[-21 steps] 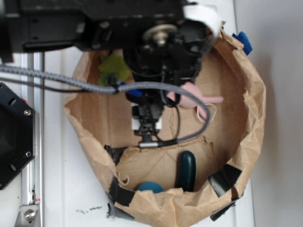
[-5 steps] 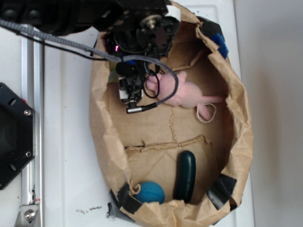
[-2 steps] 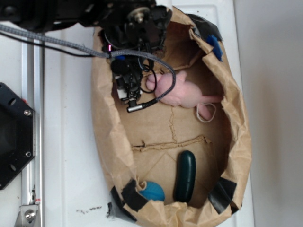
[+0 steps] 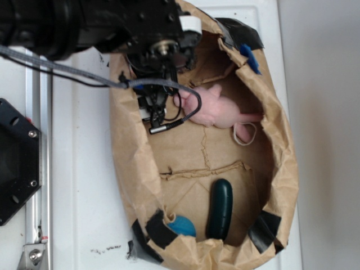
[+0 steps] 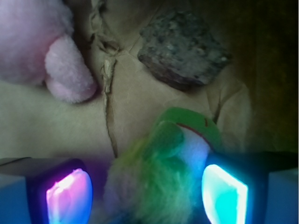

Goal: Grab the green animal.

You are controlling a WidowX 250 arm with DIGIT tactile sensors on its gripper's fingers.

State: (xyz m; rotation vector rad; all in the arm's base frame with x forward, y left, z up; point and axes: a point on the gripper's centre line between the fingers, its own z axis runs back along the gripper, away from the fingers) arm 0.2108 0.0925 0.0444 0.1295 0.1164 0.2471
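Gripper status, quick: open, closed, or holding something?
Gripper: open, its two fingers on either side of the green animal, not yet clamped on it.

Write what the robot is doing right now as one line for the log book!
phase: closing in | target: green animal between the fingers | gripper: open, not yet clamped | nearby: pink plush, grey rock | place: paper bag
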